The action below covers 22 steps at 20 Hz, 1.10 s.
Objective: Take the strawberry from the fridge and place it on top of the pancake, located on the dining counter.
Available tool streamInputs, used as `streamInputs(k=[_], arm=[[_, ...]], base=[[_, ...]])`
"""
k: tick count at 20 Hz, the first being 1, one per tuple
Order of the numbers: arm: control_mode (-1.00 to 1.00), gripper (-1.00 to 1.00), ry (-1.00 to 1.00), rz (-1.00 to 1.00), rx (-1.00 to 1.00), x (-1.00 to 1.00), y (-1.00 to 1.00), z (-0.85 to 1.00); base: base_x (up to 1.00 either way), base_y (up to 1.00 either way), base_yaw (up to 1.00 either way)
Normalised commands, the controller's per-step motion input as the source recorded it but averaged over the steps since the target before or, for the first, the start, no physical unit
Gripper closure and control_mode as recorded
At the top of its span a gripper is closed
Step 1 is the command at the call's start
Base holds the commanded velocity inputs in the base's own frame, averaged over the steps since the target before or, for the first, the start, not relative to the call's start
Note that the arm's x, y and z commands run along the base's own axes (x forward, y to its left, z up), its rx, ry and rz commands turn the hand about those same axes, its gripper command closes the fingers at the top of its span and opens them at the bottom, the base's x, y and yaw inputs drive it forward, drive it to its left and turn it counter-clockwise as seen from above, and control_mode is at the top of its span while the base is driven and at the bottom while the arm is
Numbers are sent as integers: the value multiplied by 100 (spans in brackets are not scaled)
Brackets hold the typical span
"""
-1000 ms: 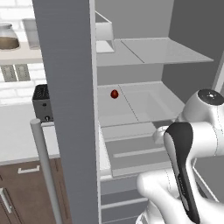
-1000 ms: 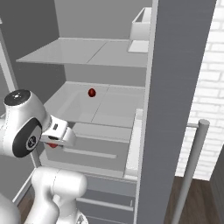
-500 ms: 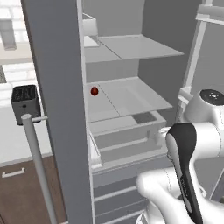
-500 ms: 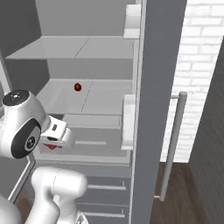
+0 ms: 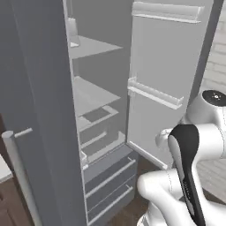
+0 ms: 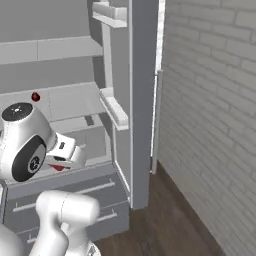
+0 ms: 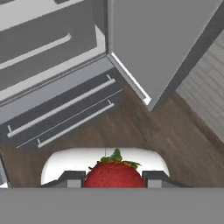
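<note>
While we go camera by camera, progress reads like this.

Left base view: we see the fridge (image 5: 88, 110) with both doors swung open, pale shelves and two drawers below; our white arm (image 5: 190, 159) is folded low in front of it, outside the cabinet.

Right base view: a second small red fruit (image 6: 35, 96) sits on a middle shelf, and a bit of red shows under our wrist, which we take to be the carried berry.

Hand view: the strawberry (image 7: 114, 174) sits between our dark fingertips (image 7: 72, 178), pinched narrow on it, over wooden floor (image 7: 175, 131) in front of the drawers.

Done, we judge: picking and pulling clear of the fridge.

Left, we judge: driving to the dining counter and setting the berry on the pancake.
</note>
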Motion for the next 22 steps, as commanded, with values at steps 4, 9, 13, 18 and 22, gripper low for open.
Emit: streamInputs(k=[4,9,13,18,22], arm=[[100,100,0,0,0,0,0,0],[100,100,0,0,0,0,0,0],[100,100,0,0,0,0,0,0],[100,100,0,0,0,0,0,0],[100,100,0,0,0,0,0,0]], base=[[-34,-18,-75],[-20,-58,-68],[-9,-68,-65],[-4,-75,-62],[0,-85,-61]])
